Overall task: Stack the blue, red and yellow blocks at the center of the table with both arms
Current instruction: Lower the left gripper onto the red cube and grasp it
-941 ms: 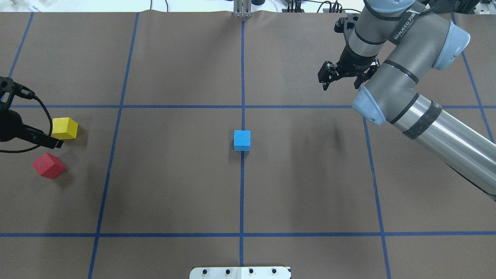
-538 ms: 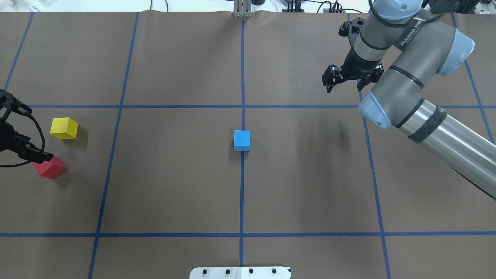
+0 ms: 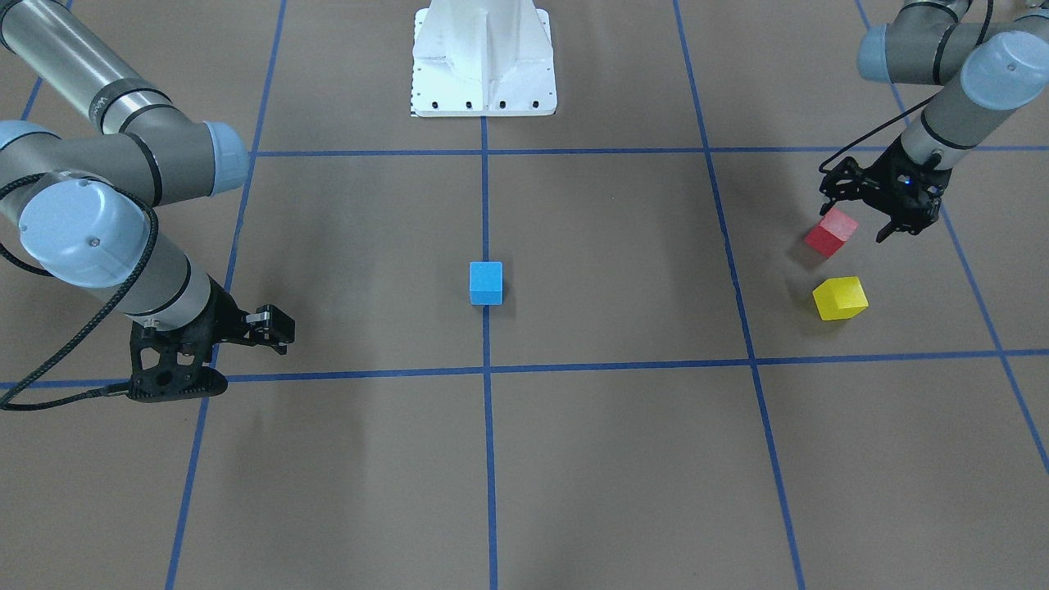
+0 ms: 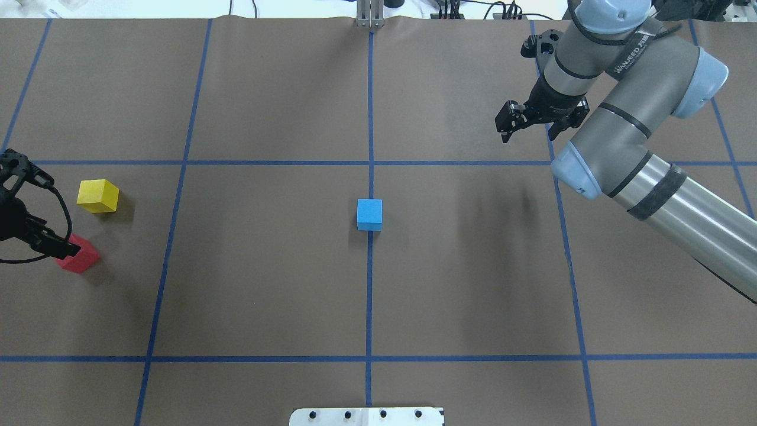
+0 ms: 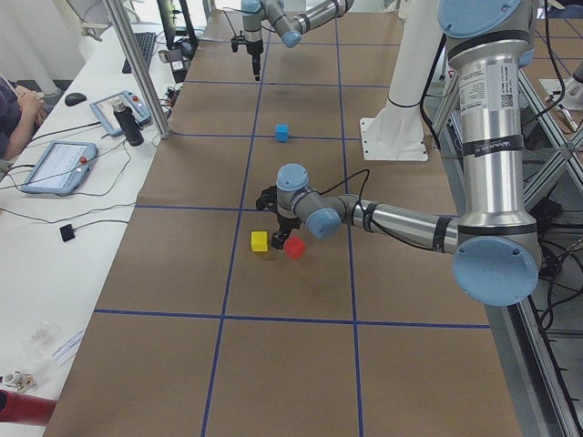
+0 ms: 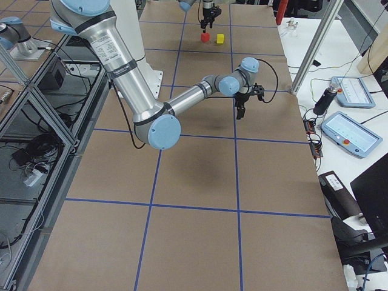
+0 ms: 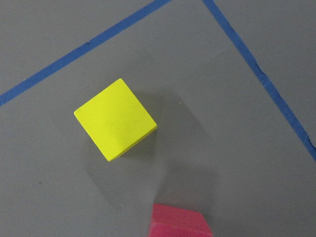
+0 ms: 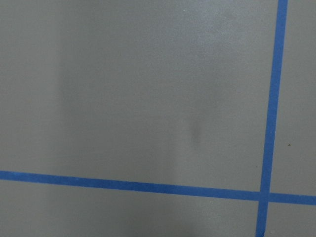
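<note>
The blue block [image 4: 369,213] sits at the table's center, on the middle tape line, and also shows in the front view [image 3: 486,283]. The yellow block [image 4: 98,196] and the red block [image 4: 81,257] lie at the far left, apart from each other. My left gripper [image 3: 860,213] is open and hovers just above the red block [image 3: 830,232], partly covering it from overhead. The left wrist view shows the yellow block [image 7: 116,119] and the red block's edge [image 7: 178,222]. My right gripper [image 4: 528,131] is open and empty at the far right, above bare table.
Blue tape lines [image 4: 370,118] divide the brown table into squares. The robot's white base [image 3: 483,57] stands at the table's near edge. A side bench with tablets [image 5: 59,164] and a metal post [image 5: 137,68] runs along the operators' side.
My left gripper has moved from beside the yellow block toward the robot, to over the red block. My right arm has drifted slightly to the right. The blocks have not moved.
</note>
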`<state>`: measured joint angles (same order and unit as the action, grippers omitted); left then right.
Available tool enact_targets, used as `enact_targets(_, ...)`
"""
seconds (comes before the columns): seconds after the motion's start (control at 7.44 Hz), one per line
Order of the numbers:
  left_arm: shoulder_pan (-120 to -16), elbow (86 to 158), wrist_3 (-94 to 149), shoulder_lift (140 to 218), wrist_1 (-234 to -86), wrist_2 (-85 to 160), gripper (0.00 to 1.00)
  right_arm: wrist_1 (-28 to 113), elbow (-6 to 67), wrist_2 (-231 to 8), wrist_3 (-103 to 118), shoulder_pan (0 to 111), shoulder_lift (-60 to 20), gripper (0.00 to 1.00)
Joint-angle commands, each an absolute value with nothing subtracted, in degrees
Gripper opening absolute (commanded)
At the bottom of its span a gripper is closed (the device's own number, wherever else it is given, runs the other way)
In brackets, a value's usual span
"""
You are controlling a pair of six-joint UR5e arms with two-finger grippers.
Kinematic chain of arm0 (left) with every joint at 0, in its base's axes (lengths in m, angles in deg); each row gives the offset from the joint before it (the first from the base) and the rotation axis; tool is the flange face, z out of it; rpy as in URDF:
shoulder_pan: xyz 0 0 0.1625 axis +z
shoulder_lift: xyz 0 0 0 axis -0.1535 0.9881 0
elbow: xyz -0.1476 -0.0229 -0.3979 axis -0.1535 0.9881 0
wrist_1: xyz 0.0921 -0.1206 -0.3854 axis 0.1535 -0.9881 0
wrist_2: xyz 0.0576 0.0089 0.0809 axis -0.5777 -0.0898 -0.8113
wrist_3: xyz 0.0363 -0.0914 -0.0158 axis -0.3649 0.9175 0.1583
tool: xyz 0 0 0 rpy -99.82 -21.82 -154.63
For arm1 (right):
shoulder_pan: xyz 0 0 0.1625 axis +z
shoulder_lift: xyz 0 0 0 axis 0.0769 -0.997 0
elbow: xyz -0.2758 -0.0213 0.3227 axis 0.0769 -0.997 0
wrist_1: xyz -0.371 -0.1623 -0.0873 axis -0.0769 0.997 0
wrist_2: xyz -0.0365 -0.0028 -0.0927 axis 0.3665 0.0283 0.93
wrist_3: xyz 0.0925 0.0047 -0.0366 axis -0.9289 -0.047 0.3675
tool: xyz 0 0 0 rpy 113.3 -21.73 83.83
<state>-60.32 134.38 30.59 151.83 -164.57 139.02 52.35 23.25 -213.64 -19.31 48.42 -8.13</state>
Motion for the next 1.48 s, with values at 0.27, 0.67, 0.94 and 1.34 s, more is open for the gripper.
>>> enact_targets(0.27, -58.1, 132.0, 30.9, 152.4, -164.6, 139.0, 0.99, 52.4, 23.3, -213.9, -19.3, 48.8, -8.1, 0.99)
enact_targets(0.67, -57.5, 129.8, 30.9, 154.1, -164.8, 139.1, 0.98, 52.4, 23.3, -214.0, -19.3, 48.8, -8.1, 0.99)
enact_targets(0.94, -57.4, 129.8, 30.7, 154.1, -164.5, 139.1, 0.37, 52.4, 23.3, -214.0, -19.4, 48.8, -8.2, 0.99)
enact_targets(1.34, -57.5, 132.2, 31.1, 155.1, -161.3, 141.5, 0.00, 52.5, 23.3, -214.1, -19.5, 48.8, -8.3, 0.99)
